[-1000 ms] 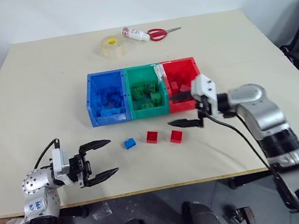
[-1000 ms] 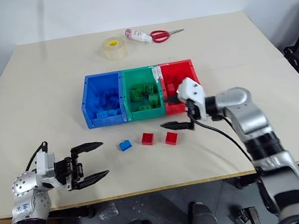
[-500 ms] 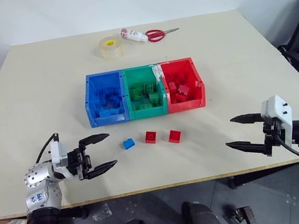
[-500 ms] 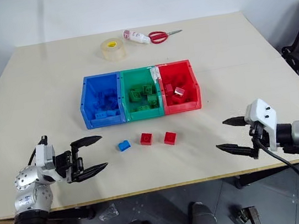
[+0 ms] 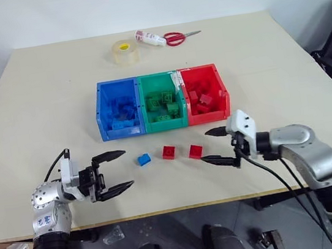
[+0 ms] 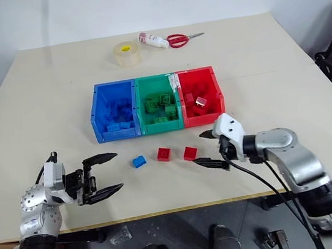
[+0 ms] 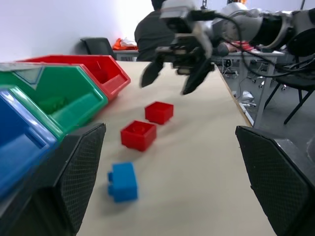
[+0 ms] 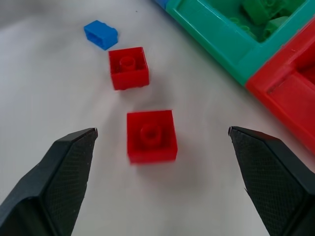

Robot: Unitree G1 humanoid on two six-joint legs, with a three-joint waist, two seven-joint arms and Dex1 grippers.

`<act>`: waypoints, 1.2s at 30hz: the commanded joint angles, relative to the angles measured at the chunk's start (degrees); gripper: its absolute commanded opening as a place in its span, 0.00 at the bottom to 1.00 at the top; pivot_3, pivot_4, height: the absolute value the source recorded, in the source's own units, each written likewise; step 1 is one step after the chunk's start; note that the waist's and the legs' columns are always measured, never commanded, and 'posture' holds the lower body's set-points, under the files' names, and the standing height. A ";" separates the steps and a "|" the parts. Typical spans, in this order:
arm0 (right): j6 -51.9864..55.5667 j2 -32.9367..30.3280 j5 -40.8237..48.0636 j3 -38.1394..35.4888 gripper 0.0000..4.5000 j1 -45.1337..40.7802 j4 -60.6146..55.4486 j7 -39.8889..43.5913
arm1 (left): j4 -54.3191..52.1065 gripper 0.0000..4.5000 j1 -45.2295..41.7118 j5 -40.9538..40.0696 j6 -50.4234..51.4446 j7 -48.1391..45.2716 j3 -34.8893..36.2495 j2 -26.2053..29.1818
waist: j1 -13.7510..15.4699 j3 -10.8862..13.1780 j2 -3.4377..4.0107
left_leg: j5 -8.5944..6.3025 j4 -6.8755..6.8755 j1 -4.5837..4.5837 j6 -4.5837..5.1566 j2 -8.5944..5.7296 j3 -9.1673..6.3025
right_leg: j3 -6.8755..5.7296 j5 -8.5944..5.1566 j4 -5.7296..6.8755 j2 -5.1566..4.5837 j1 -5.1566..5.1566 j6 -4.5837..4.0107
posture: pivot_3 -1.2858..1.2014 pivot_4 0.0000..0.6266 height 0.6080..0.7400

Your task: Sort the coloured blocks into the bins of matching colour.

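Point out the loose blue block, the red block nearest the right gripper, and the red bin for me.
blue block [image 5: 144,159], left eye view, on its top face.
red block [image 5: 195,151], left eye view, on its studded top.
red bin [image 5: 209,117], left eye view, on its front wall.

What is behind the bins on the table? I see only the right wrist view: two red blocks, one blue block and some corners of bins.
Observer: Behind the bins lie a clear tape roll, a small white bottle and red-handled scissors.
Operator: Where is the left gripper?
Observer: The left gripper hangs with open jaws near the table's front edge, left of the blue block, not touching it.
Operator: Is my right gripper touching the nearest red block?
Observer: No. The right gripper has open jaws just right of the nearer red block, with a gap between them.
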 commanded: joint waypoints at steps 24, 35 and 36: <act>-2.44 2.97 -1.10 -5.77 0.33 -12.88 5.42 -4.40 | -2.03 1.00 -0.18 -0.12 -0.57 1.53 1.05 -1.45 | -0.01 0.00 0.01 | 0.00 -0.01 -0.01 0.00 0.02 -0.01 | -0.02 0.00 0.02 0.01 -0.01 0.00 | 0.52 0.24 1.00; -21.54 8.64 -9.21 -7.46 0.70 -34.38 43.04 -14.27 | -0.90 1.00 -1.43 0.48 -1.39 1.56 0.39 -2.73 | -0.85 0.01 0.03 | 0.02 -0.08 -0.01 -0.03 0.01 0.05 | -0.02 0.00 0.00 0.02 -0.03 0.00 | 0.52 0.24 1.00; -22.51 8.86 -9.36 -7.46 0.77 -34.82 44.04 -14.14 | -0.95 1.00 -1.35 0.46 -1.44 1.57 0.45 -2.68 | -0.88 0.01 0.03 | 0.01 -0.08 -0.02 -0.03 0.01 0.05 | -0.02 0.00 -0.01 0.01 -0.02 0.00 | 0.52 0.24 1.00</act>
